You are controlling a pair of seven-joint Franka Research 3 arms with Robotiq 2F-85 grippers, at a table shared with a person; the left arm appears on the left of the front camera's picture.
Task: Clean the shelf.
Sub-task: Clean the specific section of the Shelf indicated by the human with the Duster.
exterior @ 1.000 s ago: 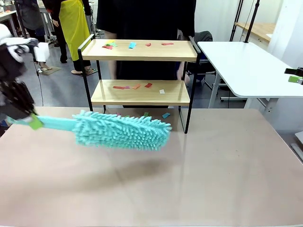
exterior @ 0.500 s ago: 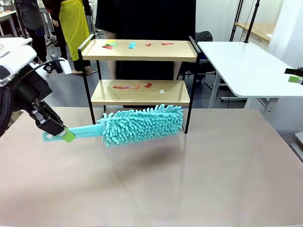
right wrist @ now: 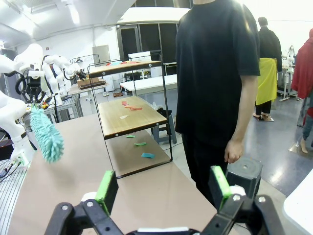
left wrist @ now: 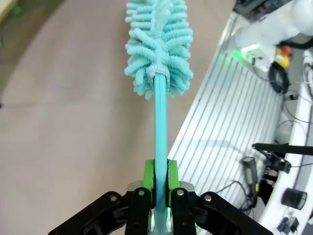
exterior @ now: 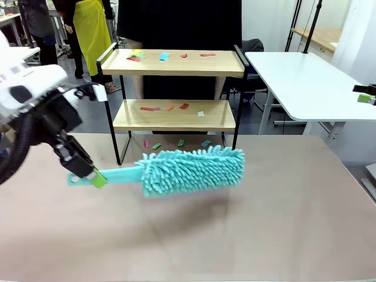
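1. The shelf (exterior: pixel 226 63), upper centre, carries scraps (exterior: pixel 164 56) on both boards.
2. The left gripper (exterior: pixel 87 175) clamps the duster (exterior: pixel 191 170) by its handle, left of centre, in front of it.
3. The right gripper (right wrist: pixel 163 190) gapes, empty.
4. Risk: the long head could catch the frame and shove the shelf.

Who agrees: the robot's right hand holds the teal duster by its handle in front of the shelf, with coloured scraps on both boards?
No: the left hand holds the teal duster by its handle in front of the shelf, as the front view shows; the right hand is open and empty. The coloured scraps do lie on both boards.
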